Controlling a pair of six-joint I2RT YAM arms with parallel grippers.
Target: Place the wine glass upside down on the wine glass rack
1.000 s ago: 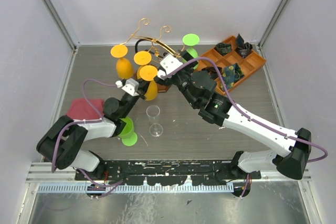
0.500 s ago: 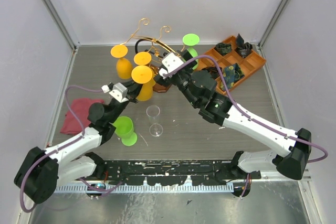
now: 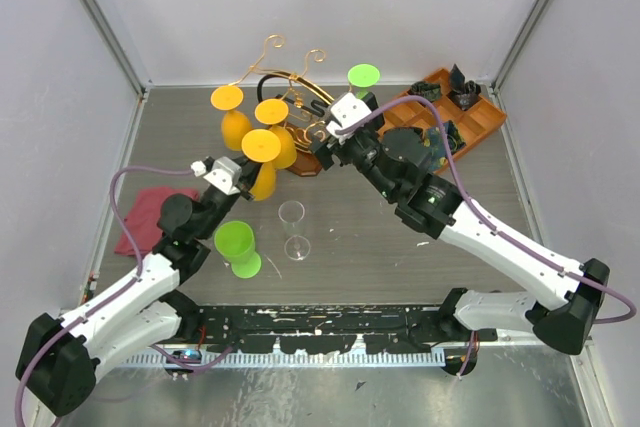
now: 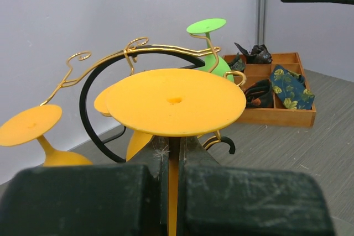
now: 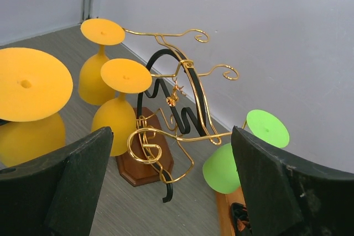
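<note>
Over the grey table [image 3: 360, 247], my left gripper [image 4: 172, 165] pinches the inverted wine glass [image 4: 176, 102] at the rack's [image 3: 292, 82] eight o'clock; my right gripper [image 3: 337, 137] gapes wide.

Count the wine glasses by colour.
Orange glasses: 3
Green glasses: 2
Clear glass: 1
Total: 6
</note>
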